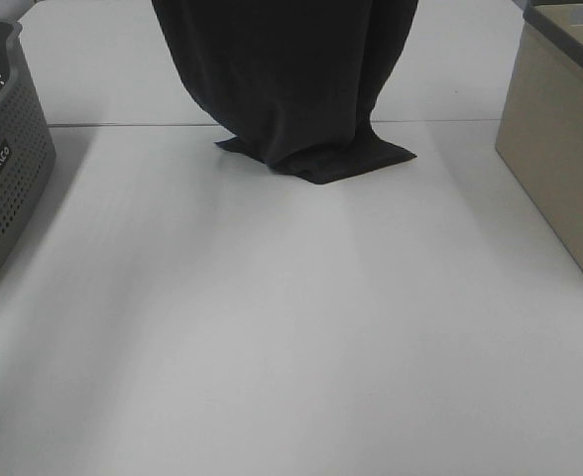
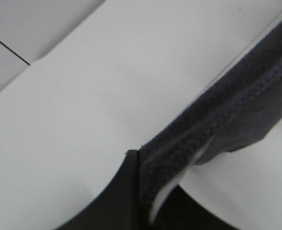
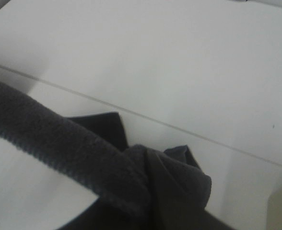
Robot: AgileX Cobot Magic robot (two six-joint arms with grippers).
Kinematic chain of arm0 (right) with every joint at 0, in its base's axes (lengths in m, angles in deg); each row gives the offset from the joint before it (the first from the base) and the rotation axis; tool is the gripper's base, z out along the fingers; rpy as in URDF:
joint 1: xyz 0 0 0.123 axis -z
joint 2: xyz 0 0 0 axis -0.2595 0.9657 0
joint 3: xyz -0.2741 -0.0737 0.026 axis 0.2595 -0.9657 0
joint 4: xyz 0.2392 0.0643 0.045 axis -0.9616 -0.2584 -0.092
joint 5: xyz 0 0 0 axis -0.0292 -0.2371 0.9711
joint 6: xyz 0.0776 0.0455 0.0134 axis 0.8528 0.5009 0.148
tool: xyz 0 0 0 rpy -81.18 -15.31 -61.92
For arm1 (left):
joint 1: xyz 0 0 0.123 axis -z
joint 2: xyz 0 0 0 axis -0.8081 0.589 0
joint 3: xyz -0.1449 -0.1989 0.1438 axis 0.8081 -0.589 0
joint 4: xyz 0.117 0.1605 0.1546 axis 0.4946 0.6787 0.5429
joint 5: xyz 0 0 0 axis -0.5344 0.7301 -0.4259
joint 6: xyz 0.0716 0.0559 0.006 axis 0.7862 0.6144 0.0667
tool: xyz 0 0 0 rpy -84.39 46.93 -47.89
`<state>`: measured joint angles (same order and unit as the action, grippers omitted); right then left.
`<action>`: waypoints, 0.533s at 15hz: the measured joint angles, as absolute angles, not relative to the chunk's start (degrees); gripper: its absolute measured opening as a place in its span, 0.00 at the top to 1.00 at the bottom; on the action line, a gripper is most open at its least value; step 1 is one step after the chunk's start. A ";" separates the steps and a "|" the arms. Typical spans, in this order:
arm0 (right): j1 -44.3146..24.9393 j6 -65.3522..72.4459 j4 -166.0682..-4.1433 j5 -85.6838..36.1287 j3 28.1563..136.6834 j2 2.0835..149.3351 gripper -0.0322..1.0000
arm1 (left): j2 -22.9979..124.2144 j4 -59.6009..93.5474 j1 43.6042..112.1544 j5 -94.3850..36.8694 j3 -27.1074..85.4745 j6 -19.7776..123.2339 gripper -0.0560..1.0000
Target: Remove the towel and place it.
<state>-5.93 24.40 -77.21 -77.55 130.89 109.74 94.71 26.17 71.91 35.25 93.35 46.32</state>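
The dark charcoal-navy towel (image 1: 287,79) hangs down from above the top of the exterior high view. Its lower end lies folded on the white table (image 1: 291,327) at the back middle. Both grippers are out of that view. In the left wrist view my left gripper (image 2: 143,191) is shut on the towel's stitched hem (image 2: 227,115), which stretches away from it above the table. In the right wrist view my right gripper (image 3: 148,206) is shut on a bunched corner of the towel (image 3: 78,143), with the towel's lower end on the table below.
A grey perforated basket (image 1: 4,188) stands at the left edge of the table. A beige bin (image 1: 559,169) stands at the right edge. A seam (image 1: 123,125) runs across the table behind the towel's lower end.
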 joint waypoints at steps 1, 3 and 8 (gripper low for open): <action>-5.93 24.06 -79.33 -81.16 130.94 109.57 0.95 | 94.31 26.17 71.91 36.51 93.35 44.25 0.95; -5.93 23.32 -82.31 -85.00 130.94 109.57 0.95 | 93.50 26.35 71.91 36.92 92.38 41.56 0.95; -6.04 22.63 -85.63 -85.45 122.35 102.64 0.95 | 81.07 28.75 71.91 36.97 75.25 34.63 0.95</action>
